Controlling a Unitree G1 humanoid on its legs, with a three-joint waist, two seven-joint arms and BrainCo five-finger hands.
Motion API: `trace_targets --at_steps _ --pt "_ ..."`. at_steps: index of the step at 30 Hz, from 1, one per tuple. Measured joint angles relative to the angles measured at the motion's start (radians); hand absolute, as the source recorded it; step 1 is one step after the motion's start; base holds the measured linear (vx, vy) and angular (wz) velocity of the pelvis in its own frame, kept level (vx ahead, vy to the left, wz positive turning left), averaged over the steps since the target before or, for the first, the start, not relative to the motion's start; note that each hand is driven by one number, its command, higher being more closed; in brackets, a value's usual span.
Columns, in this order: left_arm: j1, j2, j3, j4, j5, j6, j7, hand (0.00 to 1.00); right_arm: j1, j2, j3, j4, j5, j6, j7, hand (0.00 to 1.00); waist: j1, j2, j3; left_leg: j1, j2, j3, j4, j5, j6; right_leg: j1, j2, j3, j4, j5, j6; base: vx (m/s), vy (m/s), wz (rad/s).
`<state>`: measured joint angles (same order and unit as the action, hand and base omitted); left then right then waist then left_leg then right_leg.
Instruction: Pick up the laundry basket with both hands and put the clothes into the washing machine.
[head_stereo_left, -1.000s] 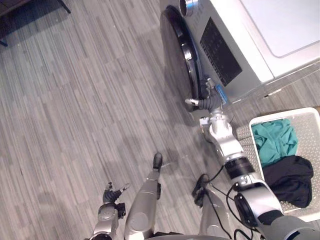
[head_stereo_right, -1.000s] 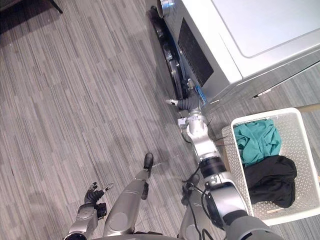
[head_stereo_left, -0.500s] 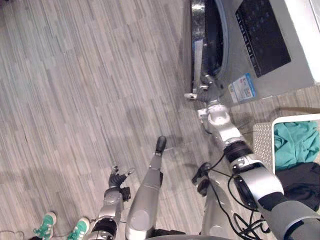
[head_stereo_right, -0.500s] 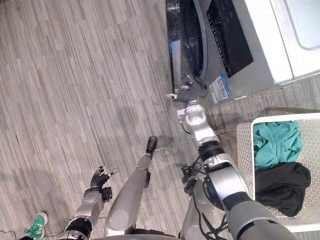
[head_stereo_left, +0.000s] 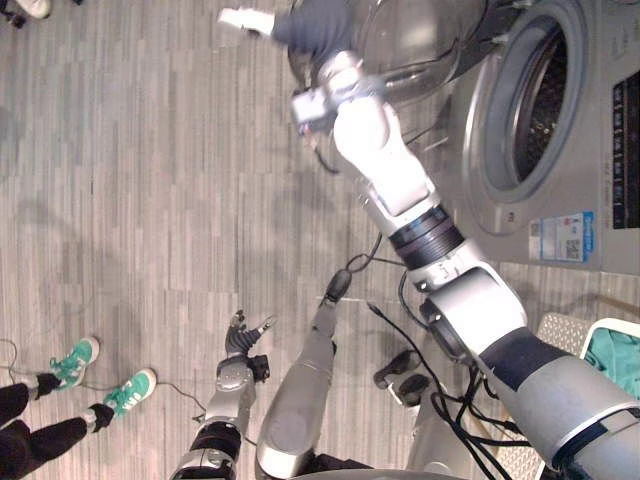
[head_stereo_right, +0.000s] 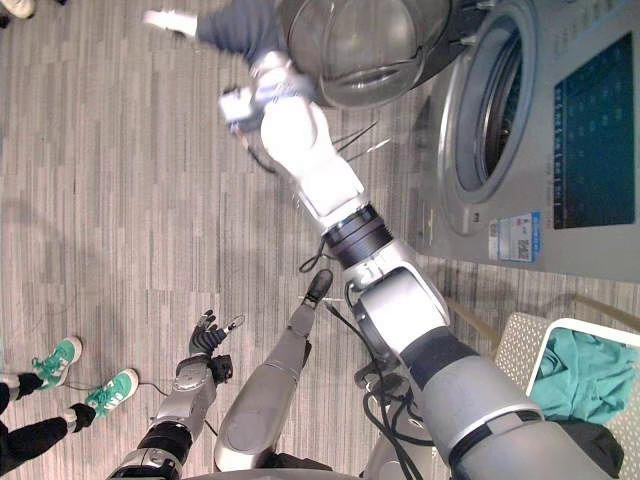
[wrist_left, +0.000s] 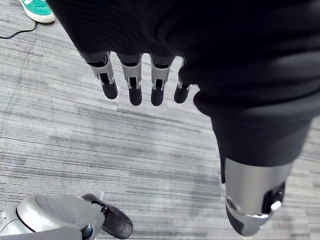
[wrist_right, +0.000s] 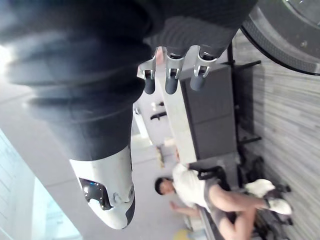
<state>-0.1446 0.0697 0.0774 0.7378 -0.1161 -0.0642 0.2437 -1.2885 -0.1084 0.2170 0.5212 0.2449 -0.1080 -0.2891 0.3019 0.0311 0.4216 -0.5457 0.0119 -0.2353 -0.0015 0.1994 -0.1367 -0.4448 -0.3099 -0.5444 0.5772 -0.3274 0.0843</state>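
Laundry basket (head_stereo_right: 518, 345): on a wooden-legged stand at the robot's right, near the front of the washing machine; neither hand is touching it.
Clothes: a teal garment (head_stereo_right: 585, 375) and a dark one (head_stereo_right: 598, 445) lie inside the basket, none of it loaded yet.
Washing machine (head_stereo_right: 455, 215): stands past the basket, its drum (head_stereo_left: 545, 95) exposed and looking empty.
Door (head_stereo_right: 365, 40): swung wide open, out over the floor, clear of the drum mouth.
Step in hand: I'd say this is the door-opening part, with the basket not yet dealt with.
Next move: the robot probably has to bring both arms over to the basket, one hand to each side, before any lift.
Right hand (head_stereo_left: 270, 20): arm stretched out long past the open door, fingers (wrist_right: 171, 80) straight, holding nothing.
Left hand (head_stereo_left: 243, 338): hangs low at the robot's side above bare floor, fingers (wrist_left: 135, 90) extended and empty.
Bystander: a person in green shoes (head_stereo_left: 75, 365) stands off to the robot's left, well apart from the machine.
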Motion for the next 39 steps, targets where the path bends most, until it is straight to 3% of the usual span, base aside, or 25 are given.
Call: trace_targets --at_steps 4,11,18,20,24,26,32,35,39 --pt "-0.022 0.029 -0.033 0.000 0.002 0.000 0.002 0.00 0.143 -0.036 0.029 -0.080 -0.003 0.004 0.011 0.00 -0.024 0.000 0.000 0.003 0.040 0.090 0.001 0.002 0.002 -0.051 0.050 0.114 -0.047 0.054 -0.012 -0.05 -0.014 -0.76" --pt "-0.195 0.127 -0.074 0.000 0.022 0.010 0.025 0.00 0.551 -0.091 0.161 -0.115 -0.110 0.028 0.097 0.00 -0.158 0.000 0.001 0.060 0.119 0.253 0.001 0.004 0.005 -0.068 0.157 0.292 -0.163 0.171 -0.035 -0.06 -0.030 -0.90" --pt "-0.392 0.239 -0.116 0.034 0.038 0.020 0.024 0.00 0.883 -0.092 0.196 -0.204 -0.166 0.046 0.221 0.00 -0.239 -0.004 0.003 0.072 0.145 0.318 -0.011 0.004 0.006 -0.120 0.188 0.356 -0.143 0.182 -0.049 -0.04 -0.033 -0.33" --pt "-0.460 0.288 -0.116 0.042 0.042 0.024 0.025 0.00 0.956 -0.089 0.162 -0.246 -0.163 0.046 0.239 0.00 -0.244 -0.010 0.007 0.072 0.145 0.327 -0.022 0.004 0.006 -0.140 0.193 0.368 -0.134 0.182 -0.049 -0.01 -0.008 -0.15" --pt "-0.578 0.436 -0.100 0.040 0.049 0.032 0.042 0.00 1.083 -0.062 0.079 -0.393 -0.138 0.040 0.253 0.00 -0.265 -0.050 0.031 0.068 0.151 0.382 -0.028 -0.005 0.020 -0.171 0.208 0.414 -0.151 0.207 -0.041 -0.02 0.000 -0.32" --pt "-0.619 0.461 -0.059 0.039 0.057 0.040 0.048 0.00 1.125 -0.063 0.054 -0.459 -0.135 0.036 0.253 0.00 -0.265 -0.058 0.035 0.056 0.160 0.416 -0.026 -0.008 0.024 -0.177 0.222 0.435 -0.191 0.244 -0.036 0.01 0.028 -0.53" --pt "-0.722 0.559 0.024 0.037 0.162 0.066 0.051 0.00 1.243 -0.057 -0.004 -0.696 -0.129 -0.009 0.248 0.00 -0.285 -0.117 0.065 -0.011 0.213 0.488 0.065 -0.054 0.035 -0.180 0.260 0.477 -0.308 0.328 -0.034 0.01 0.015 -0.34" --pt "-0.753 0.586 0.064 0.037 0.186 0.088 0.052 0.00 1.328 -0.058 -0.063 -0.792 -0.119 -0.043 0.244 0.00 -0.286 -0.128 0.071 -0.062 0.237 0.487 0.115 -0.075 0.035 -0.190 0.277 0.472 -0.340 0.346 -0.038 0.00 -0.026 -0.10" --pt "-0.782 0.628 0.115 0.028 0.204 0.105 0.066 0.00 1.387 -0.058 -0.108 -0.843 -0.119 -0.044 0.225 0.00 -0.284 -0.138 0.076 -0.117 0.255 0.487 0.153 -0.080 0.032 -0.210 0.291 0.459 -0.359 0.363 -0.043 0.02 -0.035 0.02"
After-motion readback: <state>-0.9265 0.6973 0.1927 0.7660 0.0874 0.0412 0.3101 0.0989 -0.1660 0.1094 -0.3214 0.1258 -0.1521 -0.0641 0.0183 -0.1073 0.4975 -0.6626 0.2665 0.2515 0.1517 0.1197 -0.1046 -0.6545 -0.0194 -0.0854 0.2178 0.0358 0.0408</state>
